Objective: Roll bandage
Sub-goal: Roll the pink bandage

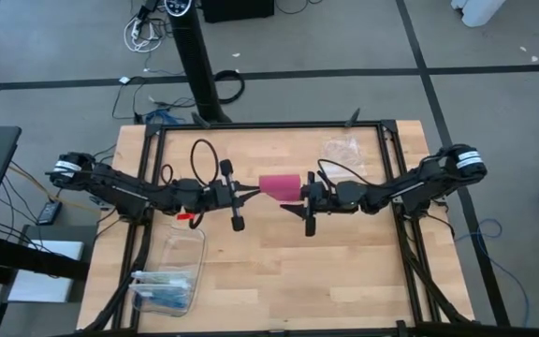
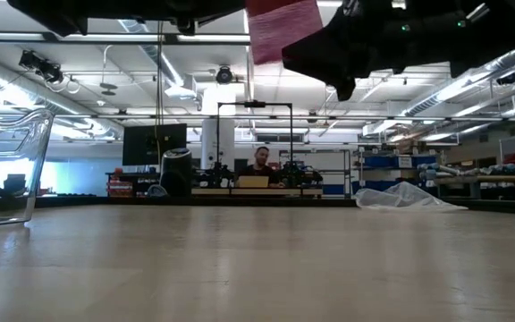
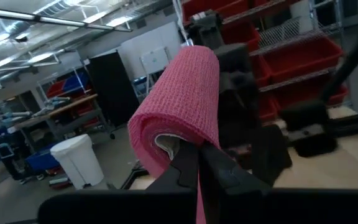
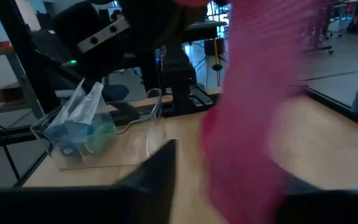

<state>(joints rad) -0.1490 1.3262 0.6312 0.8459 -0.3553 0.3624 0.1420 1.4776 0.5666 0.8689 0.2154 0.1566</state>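
Note:
The magenta-pink bandage (image 1: 281, 185) is a short fat roll held in the air over the table's middle, between my two grippers. In the low view the bandage (image 2: 280, 27) hangs high above the tabletop. My left gripper (image 1: 254, 191) comes from the left and is shut on the roll's left end (image 3: 197, 155). My right gripper (image 1: 299, 194) comes from the right. It is open, with one finger on each side of the roll's other end (image 4: 241, 180). A bare gap shows between one finger (image 4: 157, 171) and the pink fabric (image 4: 253, 124). My left gripper pinches the roll's wall at its open left end (image 3: 180, 138) between the two fingers, which lie level and come from the table's left. A thin pink edge (image 3: 199, 208) runs down between them. The roll is lifted clear and lies roughly level, pointing away from the gripper. My right gripper stands around the roll's right end; whether either finger touches the fabric I cannot tell.
A clear plastic box (image 1: 171, 271) with blue contents lies at the near left. A clear plastic bag (image 1: 342, 148) lies at the far right, also seen as the bag (image 2: 405, 197) in the low view. Bare wood stretches below the grippers and toward the near edge.

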